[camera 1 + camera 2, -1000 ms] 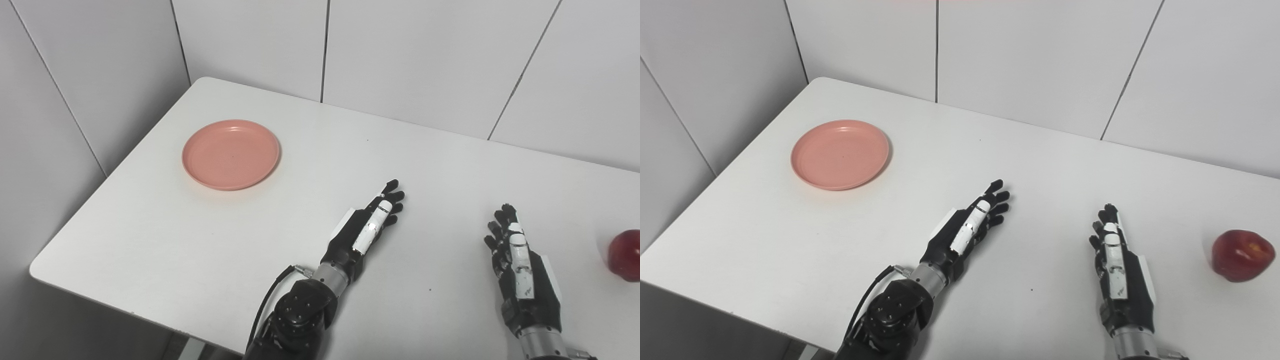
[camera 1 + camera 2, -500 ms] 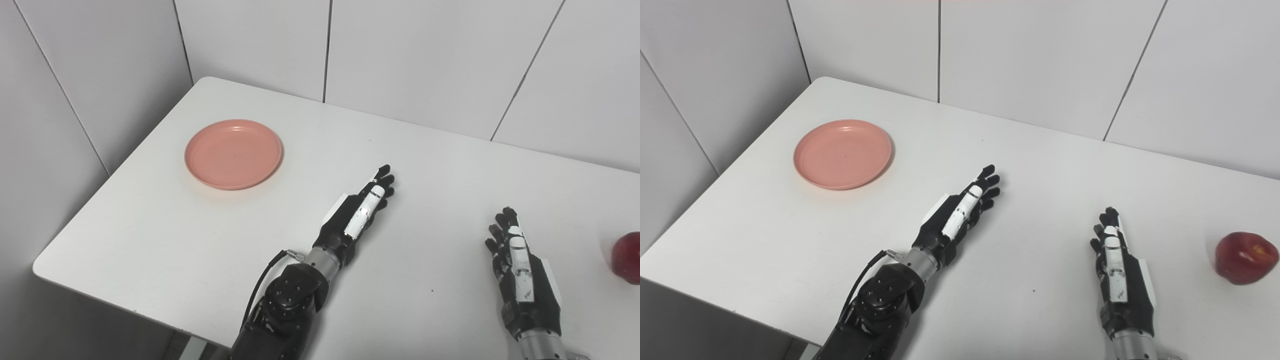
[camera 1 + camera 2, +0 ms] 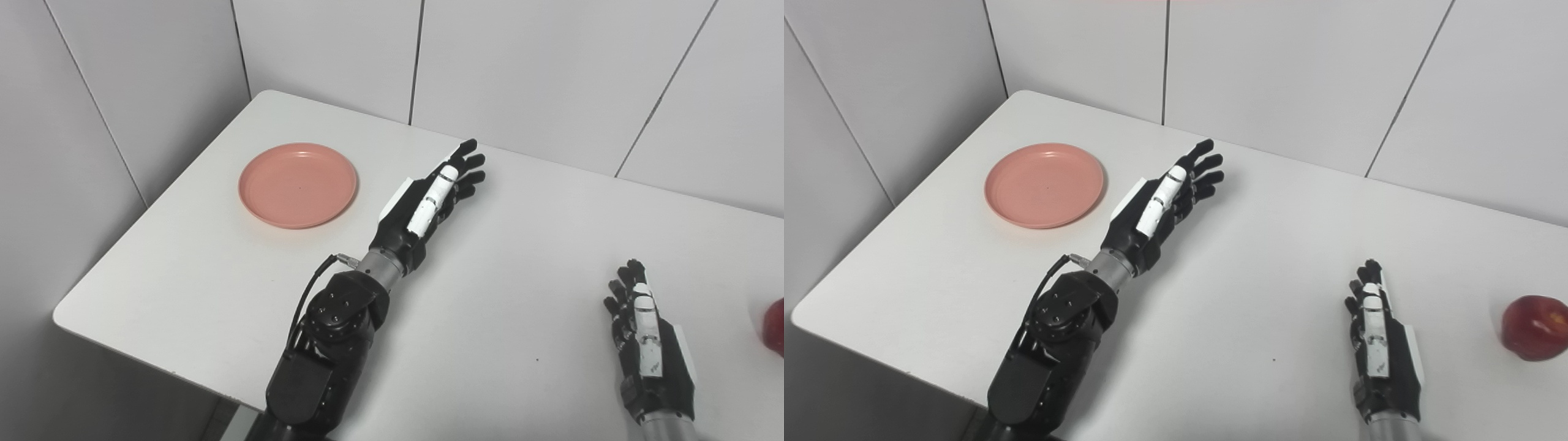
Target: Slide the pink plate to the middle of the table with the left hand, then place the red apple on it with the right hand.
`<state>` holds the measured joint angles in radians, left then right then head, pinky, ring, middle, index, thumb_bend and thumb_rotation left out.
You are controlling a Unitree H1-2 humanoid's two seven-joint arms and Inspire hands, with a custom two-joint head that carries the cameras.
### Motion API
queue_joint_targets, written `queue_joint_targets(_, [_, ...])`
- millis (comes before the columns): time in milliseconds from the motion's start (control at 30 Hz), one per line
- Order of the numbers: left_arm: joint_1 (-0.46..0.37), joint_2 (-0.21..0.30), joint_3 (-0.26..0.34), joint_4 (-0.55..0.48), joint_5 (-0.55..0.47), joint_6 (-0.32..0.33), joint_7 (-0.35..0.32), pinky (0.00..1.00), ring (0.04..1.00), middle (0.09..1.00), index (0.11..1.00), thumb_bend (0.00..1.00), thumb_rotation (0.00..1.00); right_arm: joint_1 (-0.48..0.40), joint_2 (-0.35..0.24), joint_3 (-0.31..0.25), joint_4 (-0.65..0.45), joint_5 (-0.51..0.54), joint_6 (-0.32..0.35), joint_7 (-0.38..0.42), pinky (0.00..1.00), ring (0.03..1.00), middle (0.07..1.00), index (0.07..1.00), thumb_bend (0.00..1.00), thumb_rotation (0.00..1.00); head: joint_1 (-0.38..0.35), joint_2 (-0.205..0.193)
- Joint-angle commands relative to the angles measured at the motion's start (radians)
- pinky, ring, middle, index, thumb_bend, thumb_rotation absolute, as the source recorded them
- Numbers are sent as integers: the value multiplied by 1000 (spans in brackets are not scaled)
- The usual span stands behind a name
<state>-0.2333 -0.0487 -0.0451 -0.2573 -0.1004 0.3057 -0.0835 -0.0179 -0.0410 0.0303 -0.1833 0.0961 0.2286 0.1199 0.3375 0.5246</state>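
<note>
The pink plate (image 3: 298,184) lies flat near the table's far left corner. My left hand (image 3: 430,199) is raised above the table just right of the plate, open, fingers stretched toward the back wall, holding nothing. Near the front right, my right hand (image 3: 1379,343) rests open, palm facing left, with nothing in it. The red apple (image 3: 1535,326) stands on the table to the right of that hand, a gap between them; in the left eye view the apple (image 3: 775,326) is cut by the picture's right edge.
The white table (image 3: 1262,269) has its left edge and rounded far-left corner close to the plate. White panelled walls (image 3: 1274,67) stand right behind and left of the table.
My left hand has lifted and reached forward and left, ending beside the plate. The right hand, plate and apple have stayed put; the camera has shifted a little.
</note>
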Motion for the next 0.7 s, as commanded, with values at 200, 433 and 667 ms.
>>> queue_joint_targets(200, [-122,49,80,-47,-21,-9,27,893,905,917,903,401,1000,-28,3,-3,-14,13,-66,7,1000,1000,1000,1000,131,1000,7,-4])
queue_joint_targets(433, [-176,88,155,-46,-22,-9,65,883,896,905,886,414,1000,-27,5,-2,-14,13,-66,5,1000,1000,1000,1000,143,1000,7,-7])
queue_joint_targets(667, [-207,154,249,-3,-54,-43,89,872,891,902,885,401,1000,-25,4,1,-21,6,-58,3,1000,1000,1000,1000,147,1000,11,-7])
